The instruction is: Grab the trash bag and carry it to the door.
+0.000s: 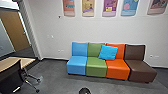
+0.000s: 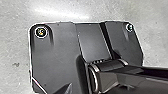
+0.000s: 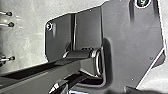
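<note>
Seats (image 1: 96,67) in four colours line the wall (image 1: 75,30), a blue cushion (image 1: 108,52) against the middle two; a wooden door (image 1: 15,31) is off to the left. I cannot tell how open either gripper is, what it holds, or where the trash bag is.

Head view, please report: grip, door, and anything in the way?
Grip: cannot tell. Wooden door, far left. Table and chair on that side, possibly in the way.
</note>
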Tool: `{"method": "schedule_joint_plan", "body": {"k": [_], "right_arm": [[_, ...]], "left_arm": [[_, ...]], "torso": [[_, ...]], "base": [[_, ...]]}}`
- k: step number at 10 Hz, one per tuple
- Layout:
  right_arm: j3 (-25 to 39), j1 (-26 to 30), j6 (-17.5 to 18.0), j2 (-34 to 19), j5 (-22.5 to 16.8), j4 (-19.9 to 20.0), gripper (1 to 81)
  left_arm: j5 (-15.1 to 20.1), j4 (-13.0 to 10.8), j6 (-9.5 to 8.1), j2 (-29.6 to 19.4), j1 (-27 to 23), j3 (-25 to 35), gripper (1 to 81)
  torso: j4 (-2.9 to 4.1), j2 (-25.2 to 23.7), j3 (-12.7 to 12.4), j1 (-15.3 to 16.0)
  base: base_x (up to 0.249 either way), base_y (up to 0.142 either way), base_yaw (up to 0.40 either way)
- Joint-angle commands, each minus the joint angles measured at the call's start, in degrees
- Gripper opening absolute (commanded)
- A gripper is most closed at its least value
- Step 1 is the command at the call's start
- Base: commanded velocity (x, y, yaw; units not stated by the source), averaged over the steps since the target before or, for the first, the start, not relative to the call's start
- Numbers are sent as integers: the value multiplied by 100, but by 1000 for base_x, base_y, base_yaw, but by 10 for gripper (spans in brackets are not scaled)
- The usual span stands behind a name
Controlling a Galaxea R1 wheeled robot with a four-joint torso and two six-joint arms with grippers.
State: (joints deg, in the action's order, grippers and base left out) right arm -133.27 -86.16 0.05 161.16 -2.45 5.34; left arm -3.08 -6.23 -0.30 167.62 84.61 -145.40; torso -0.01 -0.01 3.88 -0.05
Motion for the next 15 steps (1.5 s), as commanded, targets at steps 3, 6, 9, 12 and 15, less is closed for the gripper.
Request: {"method": "schedule_joint_plan", "body": {"k": [3,6,9,12,15], "right_arm": [[65,297,-14,-29,-361,55,811],[65,297,-14,-29,-361,64,811],[65,288,-14,-11,-361,64,811],[65,297,4,-11,-361,72,811],[65,288,4,-20,-361,81,811]], "left_arm": [[264,-19,-22,-35,-265,29,811],[264,-19,-14,-27,-265,29,811],[264,-18,-22,-35,-266,29,811],[264,-10,-22,-35,-265,29,811],[264,-19,-22,-26,-265,29,811]], "torso": [[0,0,0,5],[0,0,0,5],[0,0,0,5],[0,0,0,5],[0,0,0,5]], "base": [[149,0,0],[149,0,0],[146,0,0],[136,0,0],[132,0,0]]}}
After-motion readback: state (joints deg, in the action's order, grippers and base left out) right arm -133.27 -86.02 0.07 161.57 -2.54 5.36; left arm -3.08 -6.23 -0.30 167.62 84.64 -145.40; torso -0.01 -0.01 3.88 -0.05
